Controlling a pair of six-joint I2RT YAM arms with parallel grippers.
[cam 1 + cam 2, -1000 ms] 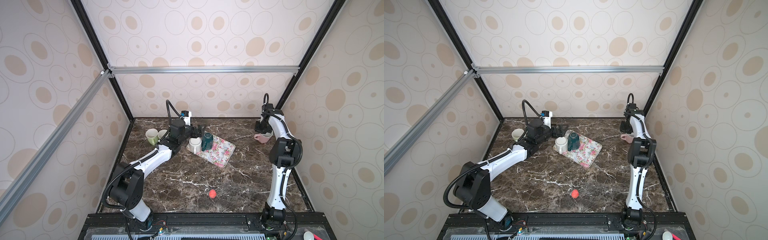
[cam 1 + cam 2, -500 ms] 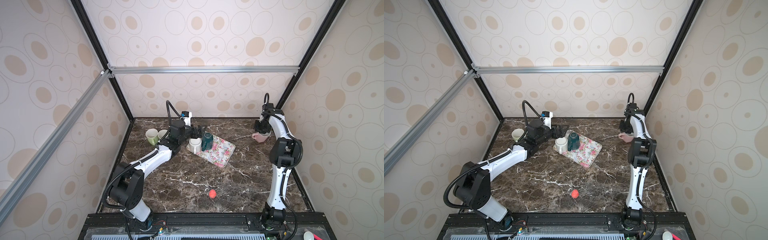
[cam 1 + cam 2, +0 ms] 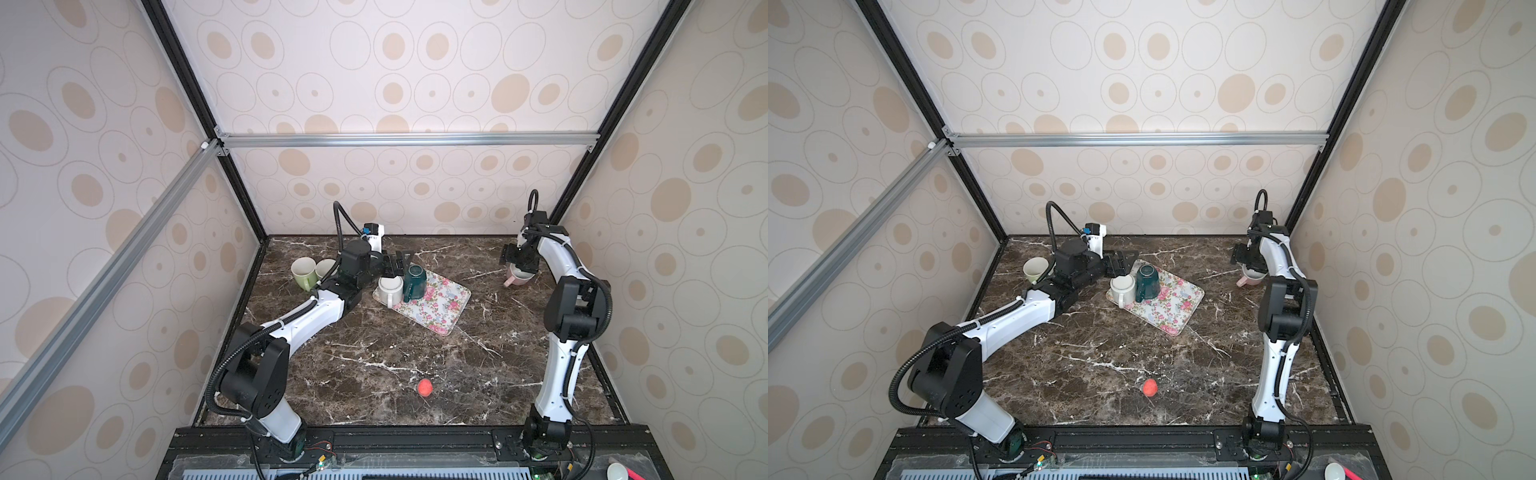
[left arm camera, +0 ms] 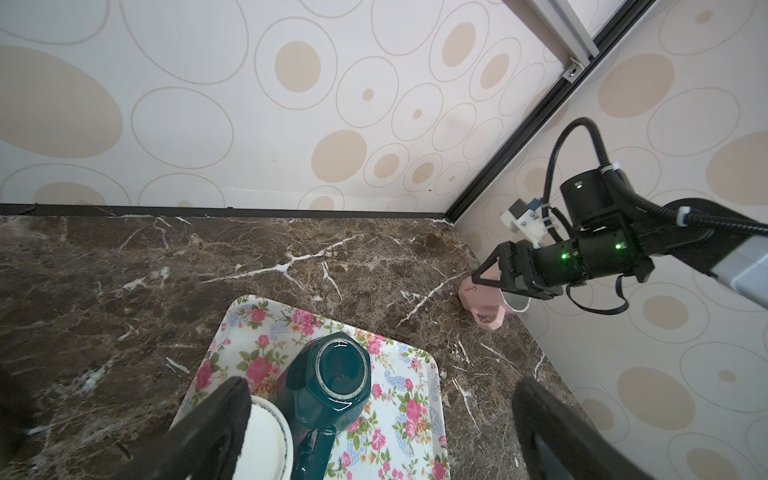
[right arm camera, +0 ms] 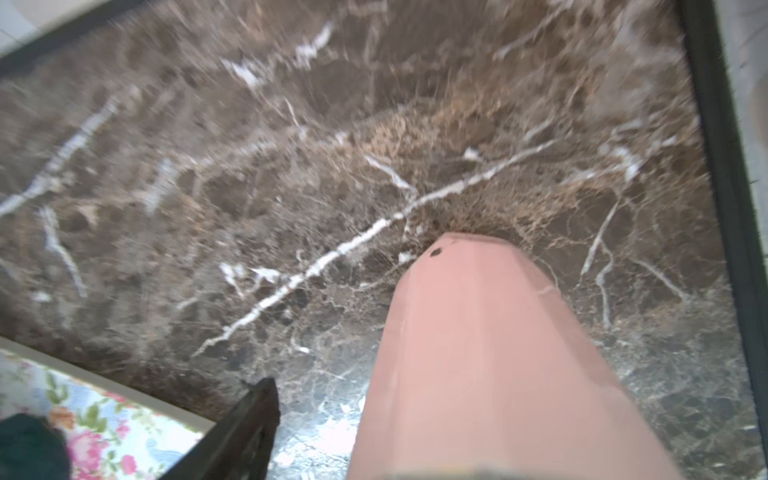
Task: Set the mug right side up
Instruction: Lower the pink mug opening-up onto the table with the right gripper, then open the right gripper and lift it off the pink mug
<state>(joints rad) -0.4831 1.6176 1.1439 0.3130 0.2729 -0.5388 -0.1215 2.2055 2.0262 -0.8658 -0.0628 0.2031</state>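
Both top views place the pink mug (image 3: 513, 282) by the table's (image 3: 374, 353) far right corner, under the right gripper (image 3: 519, 266). Left wrist: we see it tipped, mouth toward the right edge; left gripper (image 4: 382, 386) spread wide. Right wrist: finger (image 5: 245, 428) clear, jaws parted.

Links: white shells, left arm (image 3: 307, 318) and right arm (image 3: 555, 382)
Joints: black rounded housings
Cables: black corrugated hose (image 4: 582, 120) looping over each wrist
Camera mount (image 3: 372, 233): white, blue plug
Right wrist: green lights (image 4: 564, 255)
Left gripper (image 4: 382, 388): black wedge fingers (image 4: 208, 432)
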